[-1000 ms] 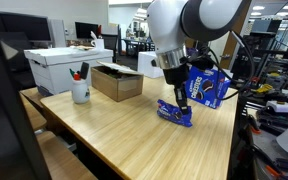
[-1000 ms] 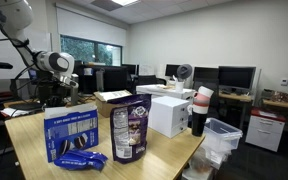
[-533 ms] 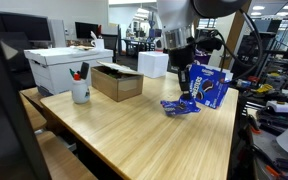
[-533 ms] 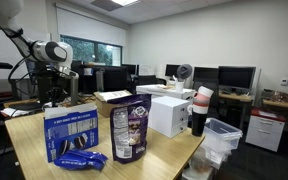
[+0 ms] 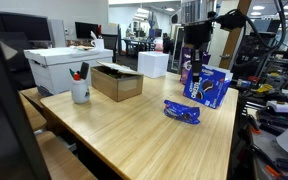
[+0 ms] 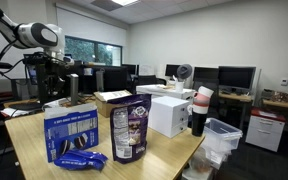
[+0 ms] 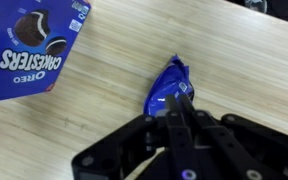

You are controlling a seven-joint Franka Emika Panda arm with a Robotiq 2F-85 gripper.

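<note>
Your fingers (image 7: 177, 118) are slightly apart with nothing pinched between them. In the wrist view they come in from the bottom edge as two dark tips. In an exterior view the fingers (image 5: 195, 72) hang well above the surface (image 5: 124, 130), in front of the upright Oreo Cakesters box (image 5: 210, 88).

The thing nearest your fingers is the blue packet (image 7: 168, 86). It lies flat on the pale wood, clear of your fingers and not touching the box. It is small, glossy and crumpled, deep blue with a few pale marks near one end, and its upper end is pinched to a crinkled point. From the wrist view it sits just ahead of your fingertips, with the Oreo Cakesters box (image 7: 29, 45) apart from it toward the upper left corner.

In an exterior view the blue packet (image 5: 182, 111) rests near the foot of the box, toward the edge of the surface. In an exterior view taken from another spot, a second blue packet (image 6: 82, 160) lies in front of the Oreo Cakesters box (image 6: 72, 133), beside a standing purple bag (image 6: 131, 130).

Farther along the surface stand an open cardboard box (image 5: 117, 82) and a white mug (image 5: 80, 93) holding pens.
</note>
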